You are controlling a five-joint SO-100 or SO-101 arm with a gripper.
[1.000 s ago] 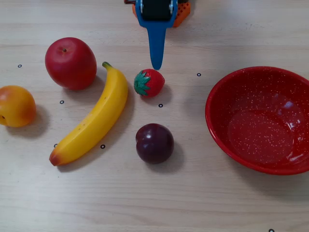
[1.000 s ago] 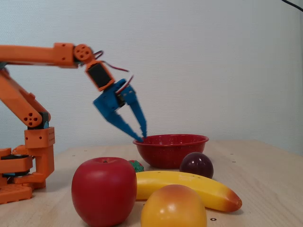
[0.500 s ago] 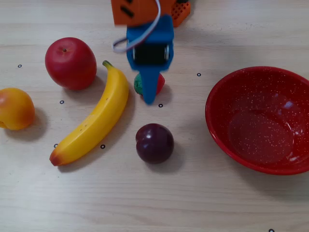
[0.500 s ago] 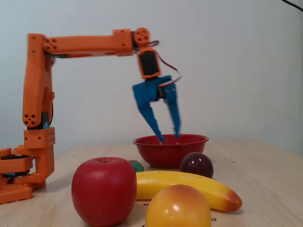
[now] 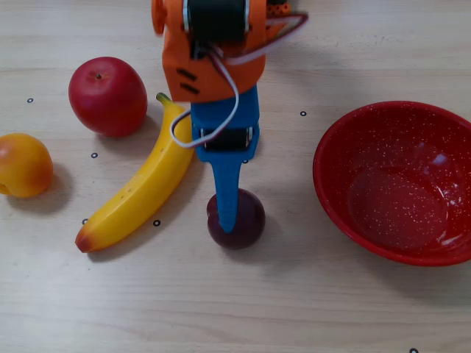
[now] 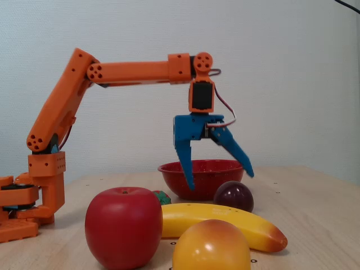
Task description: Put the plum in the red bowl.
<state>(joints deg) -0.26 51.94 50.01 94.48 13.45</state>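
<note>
The dark purple plum [image 5: 243, 217] lies on the wooden table between the banana and the red bowl; it also shows in a fixed view from the side, plum [image 6: 233, 196]. The red speckled bowl [image 5: 335, 187] stands at the right, empty; from the side the red bowl [image 6: 214, 179] stands behind the plum. My blue gripper [image 6: 219, 181] hangs open just above the plum, its fingers spread wide and pointing down. From above, the gripper [image 5: 227, 217] covers the plum's left part. It holds nothing.
A yellow banana [image 5: 143, 184] lies left of the plum. A red apple [image 5: 107, 95] and an orange-yellow fruit [image 5: 24, 164] sit further left. The strawberry [image 6: 162, 197] peeks out behind the apple in the side view. The orange arm base [image 6: 34, 191] stands at the side view's left.
The arm has reached forward from over the strawberry to over the plum. The gripper's fingers have spread wider. Only the orange-yellow fruit has moved, slightly.
</note>
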